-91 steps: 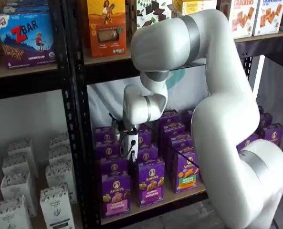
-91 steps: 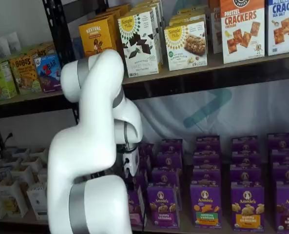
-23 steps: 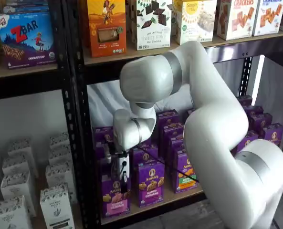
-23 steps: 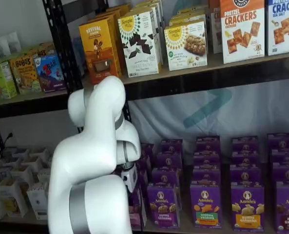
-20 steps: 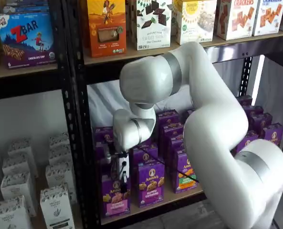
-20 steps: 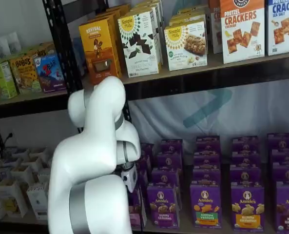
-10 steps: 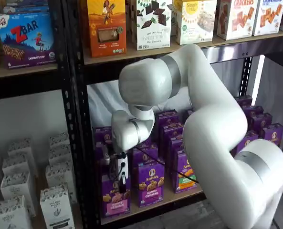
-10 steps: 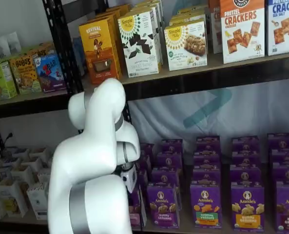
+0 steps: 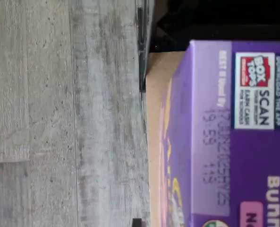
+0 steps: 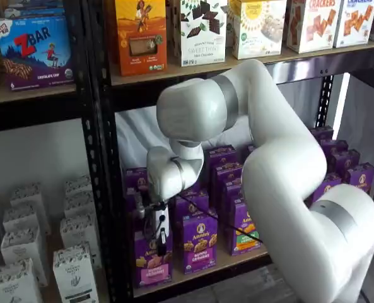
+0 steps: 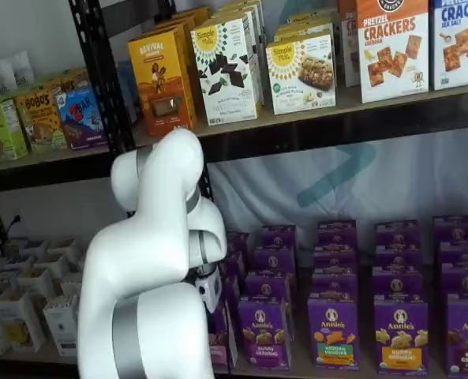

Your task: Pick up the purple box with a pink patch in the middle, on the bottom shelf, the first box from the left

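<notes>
A white robot arm [image 10: 262, 145] reaches into a black metal rack, its end effector [image 10: 154, 235] lowered to the small upright purple carton with a pink band across its lower front [image 10: 152, 264]. That purple carton stands at the left end of the front row on the pale wooden bottom shelf [image 10: 234, 257], just beside a like purple carton with a purple label [image 10: 197, 243]. The end effector's black fingers are down low at the carton, but whether they grip it cannot be told. The wrist view shows the carton's purple top flap [image 9: 234, 137] close up, above grey plank flooring [image 9: 64, 113].
</notes>
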Motion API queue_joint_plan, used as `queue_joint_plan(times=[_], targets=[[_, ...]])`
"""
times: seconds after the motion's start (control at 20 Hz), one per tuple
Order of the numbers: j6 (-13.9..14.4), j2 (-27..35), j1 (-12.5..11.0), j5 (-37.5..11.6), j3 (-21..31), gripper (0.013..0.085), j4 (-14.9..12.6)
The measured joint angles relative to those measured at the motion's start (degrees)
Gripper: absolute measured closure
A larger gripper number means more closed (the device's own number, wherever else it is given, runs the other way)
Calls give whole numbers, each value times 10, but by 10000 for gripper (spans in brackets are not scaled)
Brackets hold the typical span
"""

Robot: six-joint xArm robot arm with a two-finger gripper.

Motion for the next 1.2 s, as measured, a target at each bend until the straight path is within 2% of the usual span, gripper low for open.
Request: queue_joint_plan(times=[0.3,0.75,0.85,0.95,1.0,1.2], targets=[[-8,-2,-1,-2,3,530,8],[-5,-5,1,0,5,530,6],[-5,-6,1,-2,7,610,7],[-6,-7,1,-4,8,610,7],[-7,-8,1,-4,9,650,8],[-10,-11,0,-4,13,650,12]])
